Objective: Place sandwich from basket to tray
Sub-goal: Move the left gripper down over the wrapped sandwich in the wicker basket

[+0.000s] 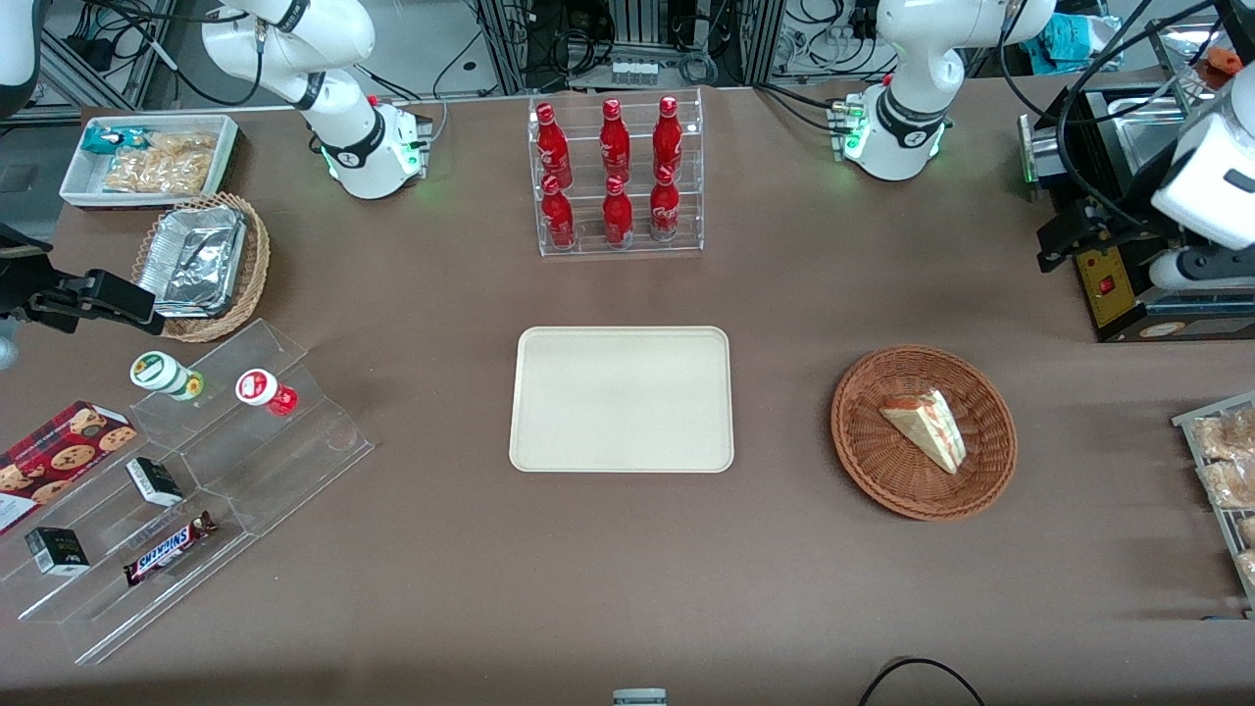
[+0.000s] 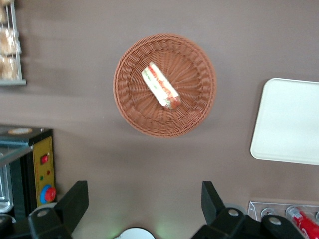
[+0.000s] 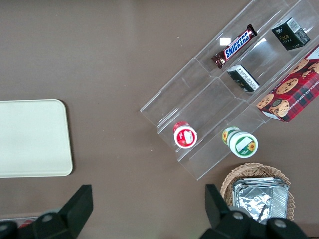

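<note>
Left wrist view: wide-spread claw point(image 2: 144, 204) hangs above brown table point(image 2: 75, 149), sandwich point(image 2: 160, 85) lying in the basket point(image 2: 134, 107).

A clear rack point(image 1: 618, 176) of six red bottles stands on the brown table point(image 1: 627, 579). Toward the parked arm's end sit a tan wicker basket point(image 1: 211, 270) with foil containers, a white snack bin point(image 1: 147, 162), and an acrylic stepped stand point(image 1: 186, 490) holding a Snickers bar point(image 1: 169, 549), two small black boxes and two cups.

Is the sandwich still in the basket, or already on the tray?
In the basket: the sandwich lies inside it. The tray is bare. The open gripper hovers high above the table, holding nothing.
</note>
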Controlling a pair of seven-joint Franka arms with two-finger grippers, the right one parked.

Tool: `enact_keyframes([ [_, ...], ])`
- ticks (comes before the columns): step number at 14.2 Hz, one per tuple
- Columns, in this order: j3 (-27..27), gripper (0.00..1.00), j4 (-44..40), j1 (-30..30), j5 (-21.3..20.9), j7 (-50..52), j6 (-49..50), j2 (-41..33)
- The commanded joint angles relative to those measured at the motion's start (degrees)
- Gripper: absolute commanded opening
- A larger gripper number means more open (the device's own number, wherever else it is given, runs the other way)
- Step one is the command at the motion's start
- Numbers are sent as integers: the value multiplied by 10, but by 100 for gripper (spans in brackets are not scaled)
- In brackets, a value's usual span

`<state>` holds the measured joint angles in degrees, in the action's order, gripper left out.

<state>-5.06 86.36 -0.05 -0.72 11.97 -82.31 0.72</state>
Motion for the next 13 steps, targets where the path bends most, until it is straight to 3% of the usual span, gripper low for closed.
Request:
enact_keyframes([
  [1,-4,100,28,7,-2,93,-21,36],
  [13,-6,100,154,-2,-4,356,-278,211],
])
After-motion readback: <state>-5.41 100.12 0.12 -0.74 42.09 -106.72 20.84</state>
